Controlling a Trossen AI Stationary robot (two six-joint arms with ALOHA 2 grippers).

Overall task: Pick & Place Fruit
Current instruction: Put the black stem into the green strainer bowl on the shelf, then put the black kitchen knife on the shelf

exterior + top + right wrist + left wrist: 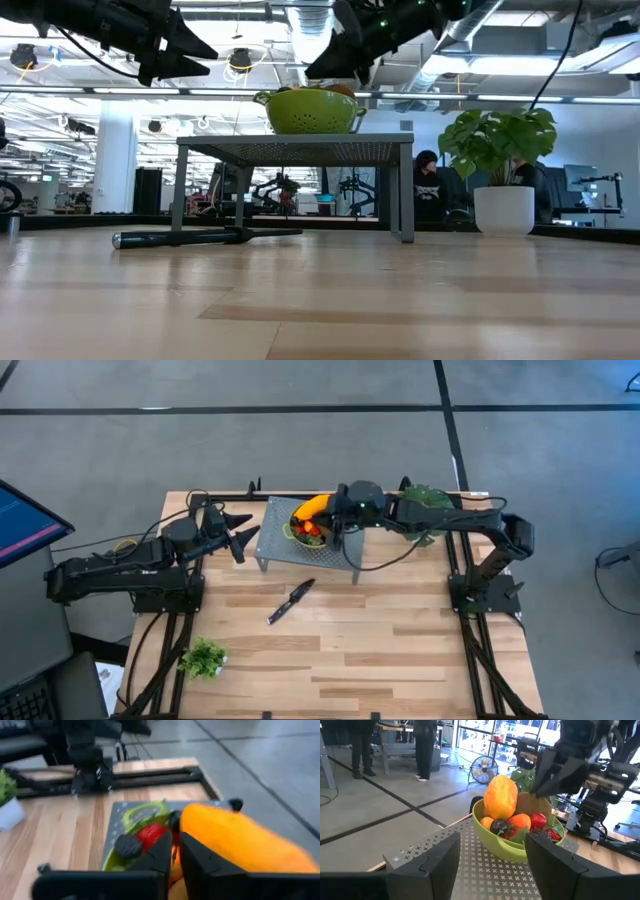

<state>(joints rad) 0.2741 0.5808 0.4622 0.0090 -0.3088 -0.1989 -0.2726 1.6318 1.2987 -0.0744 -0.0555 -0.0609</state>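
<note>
A lime-green plastic colander bowl stands on a grey perforated metal stand at the far middle of the wooden desk. In it lie small red, orange and dark toy fruit pieces, with a large elongated yellow-orange fruit propped on its far rim. The right tool hangs over the bowl, its fingers nearly together, gripping nothing visible. The left tool, fingers apart and empty, waits just left of the stand. A black-handled knife lies nearer on the desk.
</note>
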